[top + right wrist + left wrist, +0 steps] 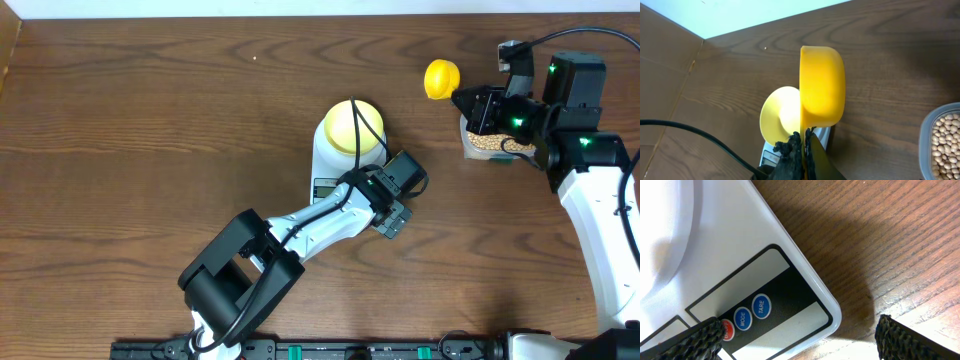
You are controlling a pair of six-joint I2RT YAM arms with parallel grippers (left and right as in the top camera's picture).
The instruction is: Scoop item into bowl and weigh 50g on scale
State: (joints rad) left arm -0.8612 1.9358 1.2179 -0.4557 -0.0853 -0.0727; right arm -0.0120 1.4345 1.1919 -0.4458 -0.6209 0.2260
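Closest in, the left gripper [797,342] hangs over the button end of the scale [730,255]. Its jaws are wide apart. One finger [700,337] overlaps the white casing and hides part of a red button next to the blue MODE button [742,318] and TARE button [761,306]. The other finger sits out over bare wood, past the scale's rounded corner. Between that corner and the outer finger I have a shadowed strip of open table [880,240].

From overhead, the left arm runs diagonally up from the bottom edge to the scale. There is a wide stretch of bare wood to the left of both. The bowl [352,127] sits on the platform at the scale's far end, its rim nearly filling the platform's width. The right wrist view shows only pale yellow inside it.

Further out on the right, the right gripper [804,147] is clamped tight on the handle of the bright yellow scoop [822,82]. The scoop is edge-on to the wrist camera, so I cannot tell what it holds. Overhead it is well to the right of the bowl, with clear wood between them.

The beans [942,142] lie in the clear tub [926,125], just beside the right gripper and well apart from the scale.

Past the scoop, the table's far edge is close, with a white band beyond it.
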